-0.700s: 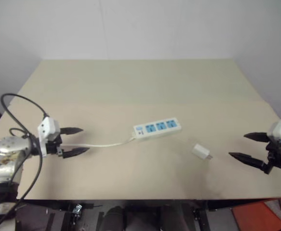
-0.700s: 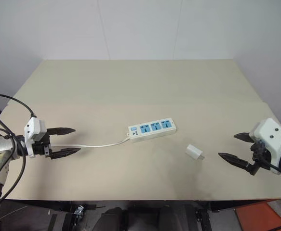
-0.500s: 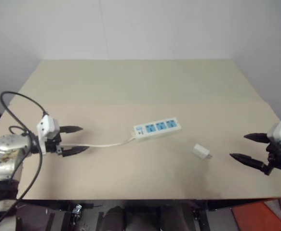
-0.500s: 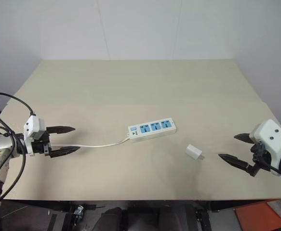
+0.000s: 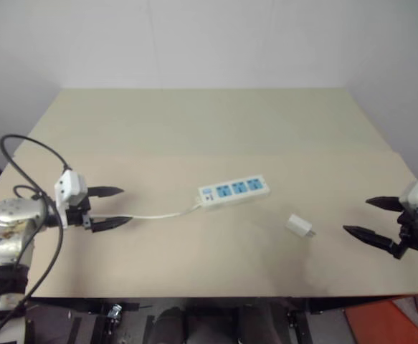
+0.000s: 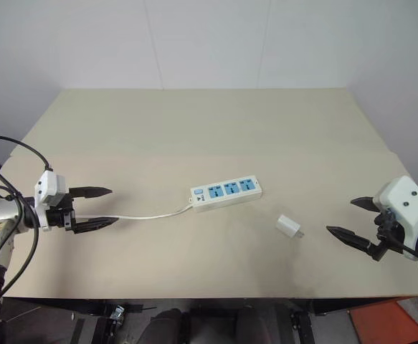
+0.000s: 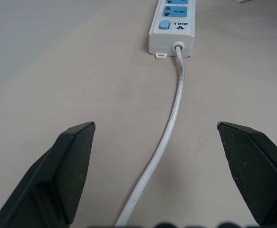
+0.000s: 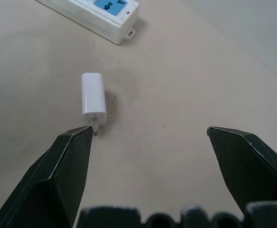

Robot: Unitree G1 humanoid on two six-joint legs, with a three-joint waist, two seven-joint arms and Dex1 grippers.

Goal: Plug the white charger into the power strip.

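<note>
The white charger [image 5: 299,225] lies on its side on the beige table [image 5: 209,129], right of centre, its prongs pointing toward my right gripper [image 5: 374,218]. That gripper is open and empty, a short way to the charger's right. In the right wrist view the charger [image 8: 92,97] lies ahead of the open fingers [image 8: 64,171]. The power strip [image 5: 234,191] lies mid-table with blue socket faces up and its white cord [image 5: 158,214] running left. My left gripper [image 5: 115,207] is open at the table's left, straddling the cord [image 7: 171,123] above it.
The table's front edge runs close below both grippers. A pale wall rises behind the table. Bare tabletop spreads behind the strip and between strip and charger.
My right gripper has stayed where it was. The left gripper has not moved either. Charger and strip have not moved.
</note>
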